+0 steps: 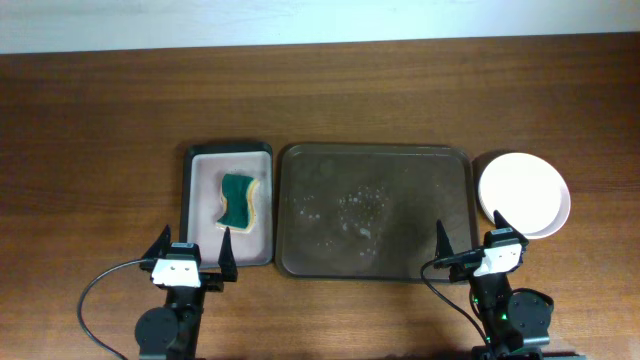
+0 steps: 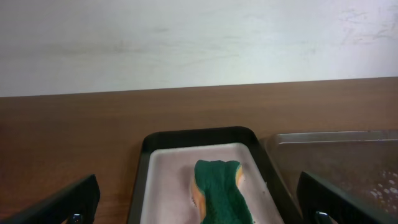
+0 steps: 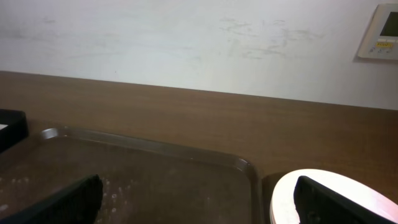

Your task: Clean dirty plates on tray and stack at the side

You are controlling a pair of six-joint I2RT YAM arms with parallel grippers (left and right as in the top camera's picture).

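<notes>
The plates [image 1: 523,190] sit stacked on the bench, toward the near right corner, just off the right end of the tray [image 1: 430,180]. The tray lies mid-bench by the near edge and holds only suds. The top plate looks white and clean. I judge the plates stiff, light, breakable and, if wet, slippery. The raised rim is the place to pinch.

Both grippers hang at the near edge, fingers spread wide with nothing between them. The left gripper [image 1: 194,250] is before the small tray [image 1: 228,147] holding the sponge [image 1: 237,200], and the right gripper [image 1: 469,235] is by the tray's near right corner.

The number of plates is hard to tell. Only 1 lower rim peeks out overhead, and the right wrist view cuts the stack off.
</notes>
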